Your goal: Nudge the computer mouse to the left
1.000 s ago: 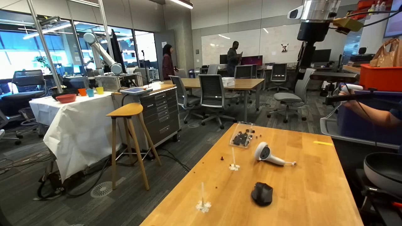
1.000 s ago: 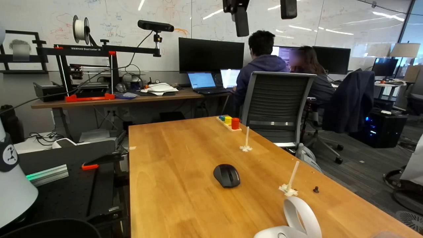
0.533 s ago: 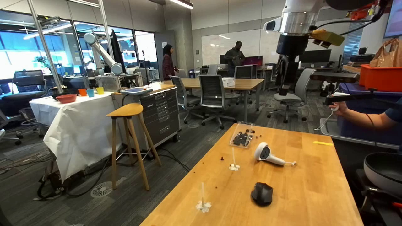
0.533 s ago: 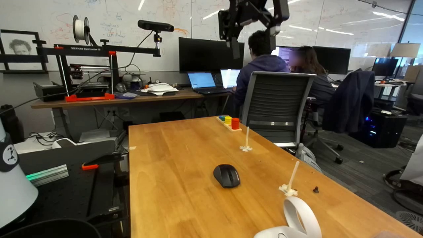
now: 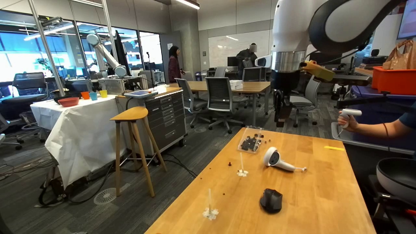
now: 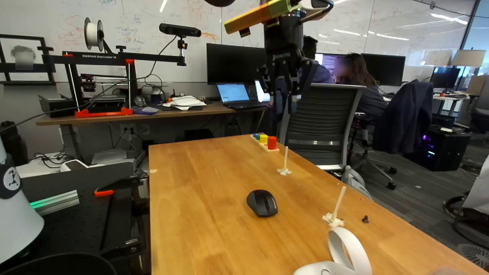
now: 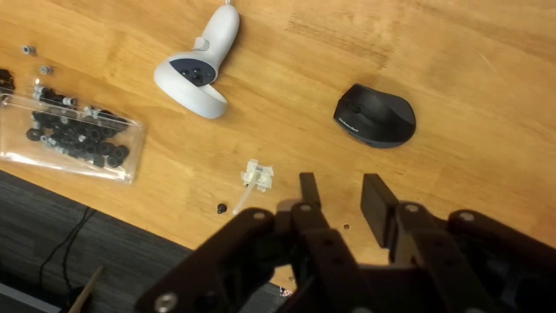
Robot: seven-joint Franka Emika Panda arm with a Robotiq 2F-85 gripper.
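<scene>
the computer mouse (image 7: 375,116) is black, rounded, pale-lettered; the pincer (image 7: 339,188) stands parted.

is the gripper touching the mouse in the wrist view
No, a strip of table shows between the gripper and the mouse.

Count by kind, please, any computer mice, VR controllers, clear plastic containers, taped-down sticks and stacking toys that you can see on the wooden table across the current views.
Computer mouse: 1
VR controller: 1
Clear plastic container: 1
Taped-down sticks: 2
Stacking toy: 1
Total: 6
</scene>
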